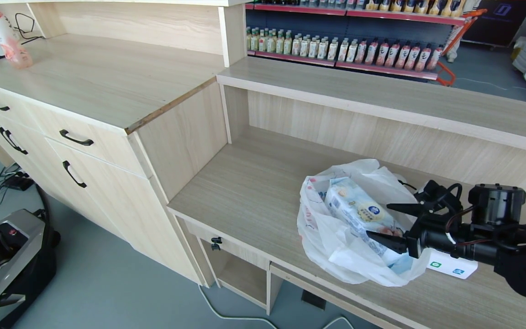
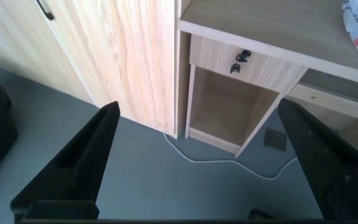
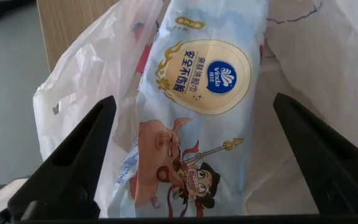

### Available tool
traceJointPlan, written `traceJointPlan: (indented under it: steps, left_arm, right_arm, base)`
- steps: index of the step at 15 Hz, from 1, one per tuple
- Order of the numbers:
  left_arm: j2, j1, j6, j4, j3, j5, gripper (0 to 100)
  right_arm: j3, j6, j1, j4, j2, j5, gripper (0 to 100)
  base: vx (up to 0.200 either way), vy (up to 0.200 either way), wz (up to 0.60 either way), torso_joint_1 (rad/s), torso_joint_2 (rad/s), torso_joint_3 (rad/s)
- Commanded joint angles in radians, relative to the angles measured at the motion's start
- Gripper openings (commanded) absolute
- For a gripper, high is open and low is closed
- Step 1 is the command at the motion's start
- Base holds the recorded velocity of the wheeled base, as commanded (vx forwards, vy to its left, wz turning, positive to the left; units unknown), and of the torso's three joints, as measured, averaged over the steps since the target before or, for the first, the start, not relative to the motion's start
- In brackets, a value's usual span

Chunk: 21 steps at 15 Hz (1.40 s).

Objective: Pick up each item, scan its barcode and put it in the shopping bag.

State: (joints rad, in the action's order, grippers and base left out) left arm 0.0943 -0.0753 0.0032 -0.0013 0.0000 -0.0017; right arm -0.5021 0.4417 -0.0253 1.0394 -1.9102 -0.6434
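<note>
The pack (image 1: 359,211) (image 3: 197,93) lies in the open white bag (image 1: 336,256) (image 3: 73,93), slanting, with its printed face up. The bag sits near the front edge of the lower table (image 1: 254,192). The right tool (image 1: 378,220) (image 3: 192,101) is at the bag's mouth with its fingers spread apart. One is on each side of the pack and neither is pressing it. A white box (image 1: 452,267) lies on the table just beside the bag, partly under that arm. The left tool (image 2: 197,107), fingers also wide apart, hangs low over the floor (image 2: 166,168) in front of the table's open cubby, where a cable (image 2: 229,158) trails. A key (image 1: 216,242) (image 2: 241,59) sits in the drawer lock. A bottle (image 1: 5,39) stands on the higher table far to the left. A shelf (image 1: 336,48) of bottles runs behind.
</note>
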Motion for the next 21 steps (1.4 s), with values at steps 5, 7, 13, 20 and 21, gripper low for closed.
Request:
traceJointPlan:
  steps: [5,7,13,20,21]
  left_arm:
    - [0.001,0.0,0.0,0.0,0.0,0.0,100]
    - [0.001,0.0,0.0,0.0,0.0,0.0,100]
    - [0.001,0.0,0.0,0.0,0.0,0.0,100]
    - [0.001,0.0,0.0,0.0,0.0,0.0,100]
    - [0.001,0.0,0.0,0.0,0.0,0.0,100]
  right_arm:
    - [-0.096,0.0,-0.008,0.018,0.269,0.005,100]
    - [-0.082,0.008,-0.008,0.016,0.412,0.014,100]
    - [-0.13,0.015,0.036,-0.114,0.646,0.162,100]
    - [-0.15,-0.031,0.14,-0.49,0.681,0.627,100]
    - [-0.154,-0.049,0.165,-0.542,0.677,0.623,100]
  base:
    - [0.0,0.0,0.0,0.0,0.0,0.0]
    - [0.0,0.0,0.0,0.0,0.0,0.0]
    - [0.0,0.0,-0.6,0.002,0.0,0.002]
    - [0.0,0.0,-0.6,0.0,0.0,0.004]
    - [0.0,0.0,-0.6,0.002,0.0,0.007]
